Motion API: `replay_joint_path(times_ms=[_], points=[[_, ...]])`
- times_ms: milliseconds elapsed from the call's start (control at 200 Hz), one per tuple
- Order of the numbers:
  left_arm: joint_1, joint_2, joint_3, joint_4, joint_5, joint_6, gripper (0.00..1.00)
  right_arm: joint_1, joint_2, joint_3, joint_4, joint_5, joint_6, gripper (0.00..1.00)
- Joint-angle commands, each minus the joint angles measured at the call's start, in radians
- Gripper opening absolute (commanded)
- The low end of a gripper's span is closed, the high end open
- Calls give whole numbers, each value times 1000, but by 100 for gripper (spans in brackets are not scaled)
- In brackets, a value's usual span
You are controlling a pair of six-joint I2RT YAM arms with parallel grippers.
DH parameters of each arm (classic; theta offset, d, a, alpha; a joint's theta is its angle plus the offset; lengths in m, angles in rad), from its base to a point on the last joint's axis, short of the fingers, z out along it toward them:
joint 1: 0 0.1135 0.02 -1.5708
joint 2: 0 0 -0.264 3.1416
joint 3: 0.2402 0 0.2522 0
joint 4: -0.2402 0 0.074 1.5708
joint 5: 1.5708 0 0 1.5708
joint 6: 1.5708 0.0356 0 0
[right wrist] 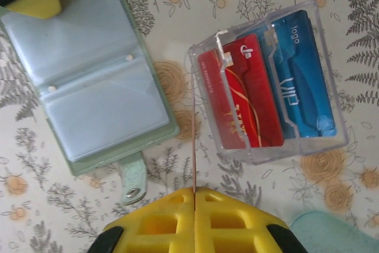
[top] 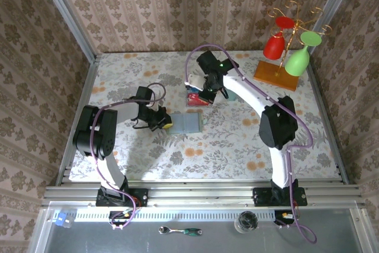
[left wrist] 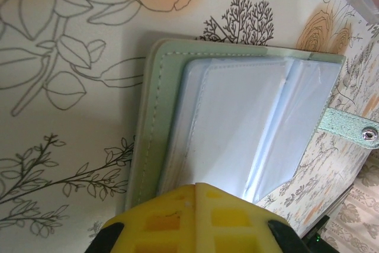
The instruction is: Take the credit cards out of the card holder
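Floral table (top: 237,146): L claw (left wrist: 195,186) at card holder (left wrist: 237,122) edge; R claw (right wrist: 194,191) pinches card (right wrist: 193,140).

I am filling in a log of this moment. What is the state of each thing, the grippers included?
Holder: open, lying flat, strap unsnapped, sleeves look empty.
Box: holds the red card and the blue card.
Thin card: edge-on, clamped between fingers.
Left gripper: shut, tip at the holder's edge.
Right gripper: shut on the thin card.
Glasses: hanging upside down on the rack.
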Motion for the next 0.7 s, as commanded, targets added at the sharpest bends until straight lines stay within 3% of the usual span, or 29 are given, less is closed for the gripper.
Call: replay_joint_path(times_ms=[0, 340, 695], points=[[8, -23, 22, -49, -7, 26, 3, -15, 65, 92, -95, 30, -80, 0], [18, -74, 5, -71, -56, 23, 6, -34, 220, 319, -173, 6, -128, 0], [22, -117, -19, -75, -77, 12, 7, -40, 297, 428, -187, -7, -159, 0]])
